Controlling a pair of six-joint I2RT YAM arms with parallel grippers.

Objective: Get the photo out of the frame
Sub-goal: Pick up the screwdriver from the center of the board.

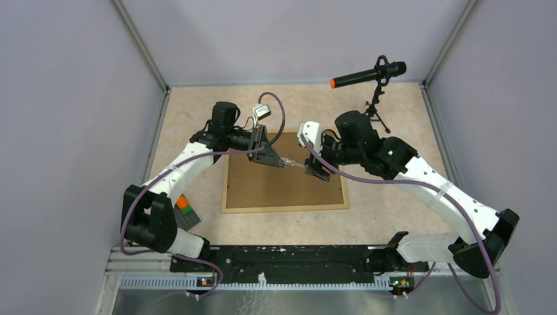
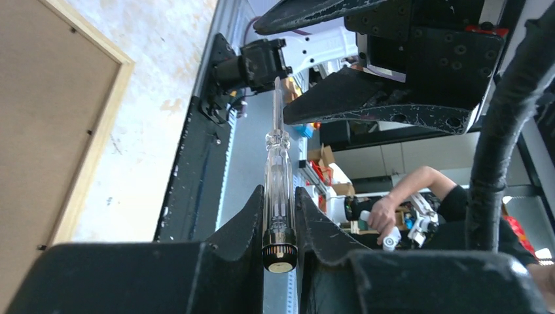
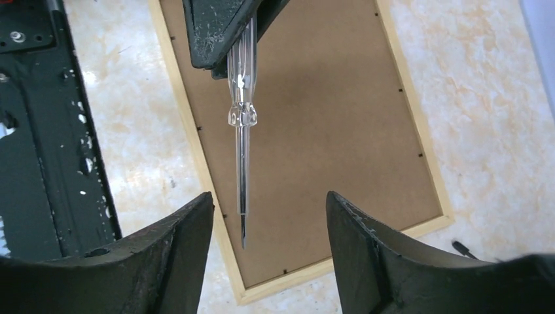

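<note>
At the middle of your worktop [image 1: 387, 216] the light-wood frame [image 1: 263, 190] lies face down, its brown fibreboard back up. Your left hand [image 1: 272, 157], above the frame toward 11 o'clock of its centre, is clamped on the clear handle of a screwdriver [image 3: 242, 131]. Your right hand [image 3: 269, 203], toward 3 o'clock, stands spread wide, the blade tip between its fingers [image 3: 177, 261], touching neither.

The desk [image 1: 394, 216] has a pale, marbled beige top. The frame [image 1: 282, 190] lies flat at its middle, brown back side up. Near the left edge sits a dark grey baseplate [image 1: 188, 218] carrying orange and green bricks [image 1: 184, 205]. A microphone stand [image 1: 376, 108] stands at the far right.
</note>
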